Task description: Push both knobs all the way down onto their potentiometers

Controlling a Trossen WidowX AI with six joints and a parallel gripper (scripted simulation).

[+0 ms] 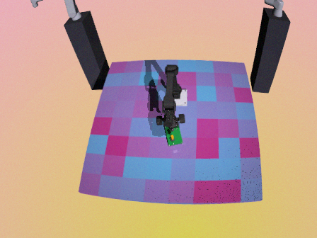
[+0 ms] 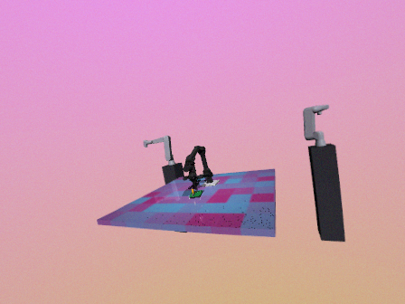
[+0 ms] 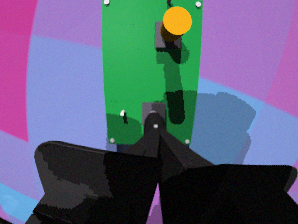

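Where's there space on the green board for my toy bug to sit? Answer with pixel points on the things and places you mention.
The wrist view shows a bare green stretch on the circuit board (image 1: 177, 138) (image 2: 197, 194) (image 3: 127, 65), left of the orange knob (image 1: 172, 137) (image 2: 193, 192) (image 3: 177, 20). It's crowded where the shut hand (image 1: 170, 130) (image 2: 193, 188) (image 3: 156, 133) meets the lower grey part (image 3: 146, 108).

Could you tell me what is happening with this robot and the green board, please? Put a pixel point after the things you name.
The black arm is working on a green circuit board (image 1: 177, 138) (image 2: 197, 194) (image 3: 132, 65). Its shut gripper (image 1: 171, 129) (image 2: 193, 189) (image 3: 156, 133) is right over the nearer potentiometer in the wrist view, apparently to push that knob down. The orange knob (image 1: 172, 137) (image 2: 193, 192) (image 3: 177, 20) stands raised above the other potentiometer, so it still seems to need pressing.
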